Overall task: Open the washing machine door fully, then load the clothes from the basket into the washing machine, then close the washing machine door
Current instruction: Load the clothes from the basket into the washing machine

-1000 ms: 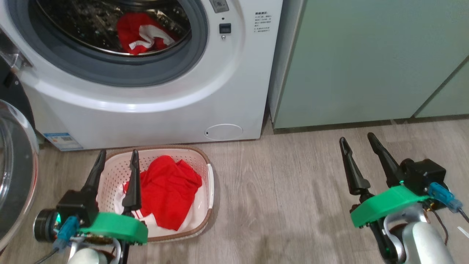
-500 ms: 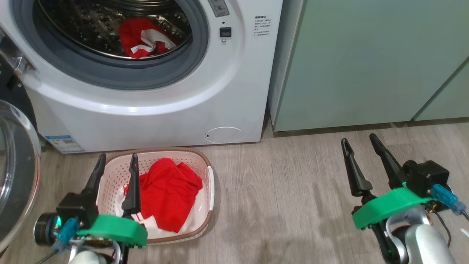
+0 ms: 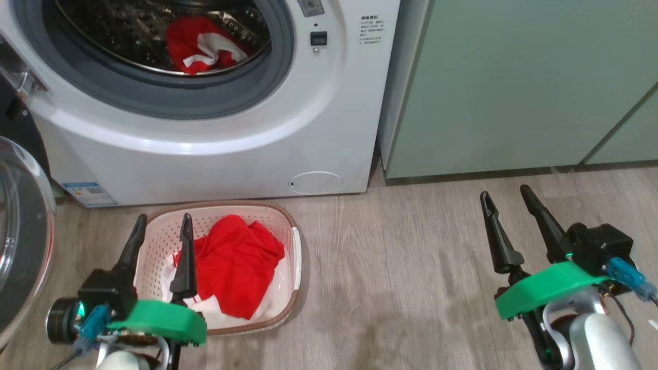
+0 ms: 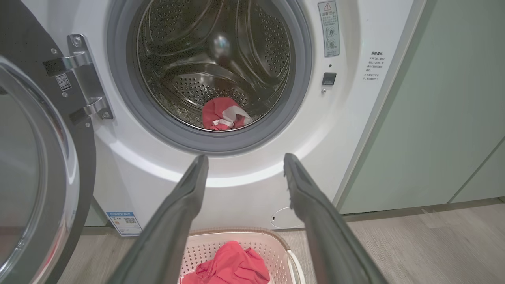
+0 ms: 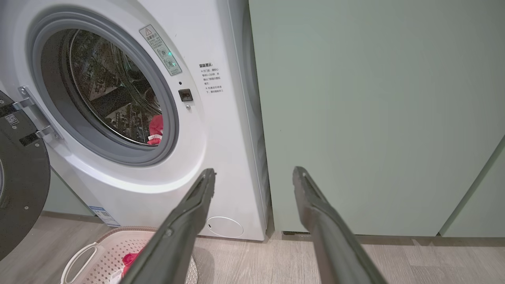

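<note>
Plainly, with left gripper (image 3: 163, 221) and right gripper (image 3: 504, 193) both spread wide and empty, and a red shirt (image 3: 234, 264) lying in the basket (image 3: 295, 257) before the washing machine (image 3: 205, 154), a shallow pinch may catch only a fold, letting it slip onto the floor (image 3: 411, 257).

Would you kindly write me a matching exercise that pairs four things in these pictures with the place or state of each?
Things:
1. door
2. basket
3. cabinet
4. right tool

Places or states:
a. pale green, beside the washer
b. open, holding nothing, above bare floor
c. swung wide open on its hinge
d. on the floor, holding red clothes

Pairs: 1-c, 2-d, 3-a, 4-b.
</note>
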Tool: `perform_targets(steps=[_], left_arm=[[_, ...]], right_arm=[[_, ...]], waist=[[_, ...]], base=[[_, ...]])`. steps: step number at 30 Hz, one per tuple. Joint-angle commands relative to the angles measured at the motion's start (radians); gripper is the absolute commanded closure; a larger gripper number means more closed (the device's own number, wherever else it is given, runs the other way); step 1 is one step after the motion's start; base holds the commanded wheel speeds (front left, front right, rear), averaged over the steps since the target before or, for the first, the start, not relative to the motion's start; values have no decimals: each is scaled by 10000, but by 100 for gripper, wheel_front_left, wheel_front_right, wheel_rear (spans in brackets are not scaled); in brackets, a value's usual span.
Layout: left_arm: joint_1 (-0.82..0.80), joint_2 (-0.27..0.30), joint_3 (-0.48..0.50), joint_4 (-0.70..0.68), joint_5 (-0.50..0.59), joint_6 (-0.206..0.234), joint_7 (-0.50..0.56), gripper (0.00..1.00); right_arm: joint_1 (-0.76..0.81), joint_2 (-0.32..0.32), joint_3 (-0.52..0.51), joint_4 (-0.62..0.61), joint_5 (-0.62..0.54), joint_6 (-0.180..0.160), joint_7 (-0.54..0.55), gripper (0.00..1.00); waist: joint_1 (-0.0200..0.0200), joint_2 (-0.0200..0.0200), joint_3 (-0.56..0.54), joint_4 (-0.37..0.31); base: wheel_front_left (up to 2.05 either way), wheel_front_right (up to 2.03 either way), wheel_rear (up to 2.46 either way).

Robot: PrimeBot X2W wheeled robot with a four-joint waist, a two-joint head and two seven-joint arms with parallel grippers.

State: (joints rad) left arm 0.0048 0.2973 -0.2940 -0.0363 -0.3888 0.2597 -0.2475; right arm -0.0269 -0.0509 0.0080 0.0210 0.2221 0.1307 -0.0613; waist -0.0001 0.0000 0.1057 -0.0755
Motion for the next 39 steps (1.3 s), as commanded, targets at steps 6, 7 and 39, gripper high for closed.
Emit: perform_targets(steps=[6, 7, 39], left_arm=[[-666, 263, 397, -345, 70, 88, -27, 0], [-747, 269, 393, -327, 97, 104, -17, 0], [-8177, 150, 513, 9524, -1853, -3061, 1976, 0]], right_arm=[[-374, 7, 214, -522, -22, 0, -36, 0], [-410, 7, 220, -550, -20, 0, -43, 0], [-3632, 7, 1868, -860, 542, 0, -1300, 0]], waist=[[1, 0, 438, 1], [1, 0, 540, -6], [1, 0, 7769, -1572]], base=[[0, 0, 0], [0, 0, 0], [0, 0, 0]])
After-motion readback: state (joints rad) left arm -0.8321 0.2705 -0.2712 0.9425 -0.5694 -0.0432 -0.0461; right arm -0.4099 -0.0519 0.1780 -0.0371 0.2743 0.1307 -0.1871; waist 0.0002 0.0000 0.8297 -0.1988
